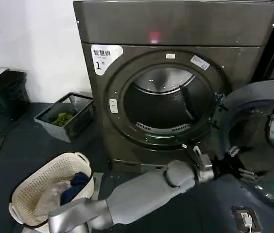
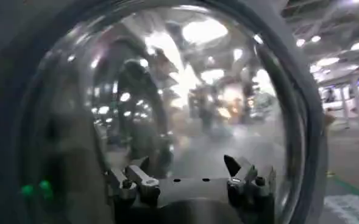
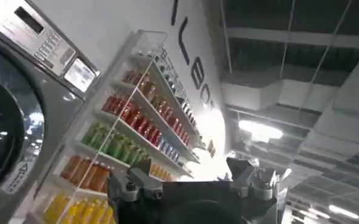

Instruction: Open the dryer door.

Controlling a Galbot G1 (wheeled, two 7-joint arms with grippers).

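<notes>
You had the dryer door (image 1: pixel 261 141) swung wide open to the right of the drum (image 1: pixel 168 104), with your left gripper (image 2: pixel 188 176) spread wide, empty, just before its glass.

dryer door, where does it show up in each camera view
Head view: the dryer door hangs swung open at the right, beside the open drum, with the left pincer at its near edge.
Left wrist view: its glass and dark rim span the picture just beyond the left pincer.
Right wrist view: I cannot pick it out there.
Shared landmark: the left pincer, seen in the head and left wrist views.
</notes>
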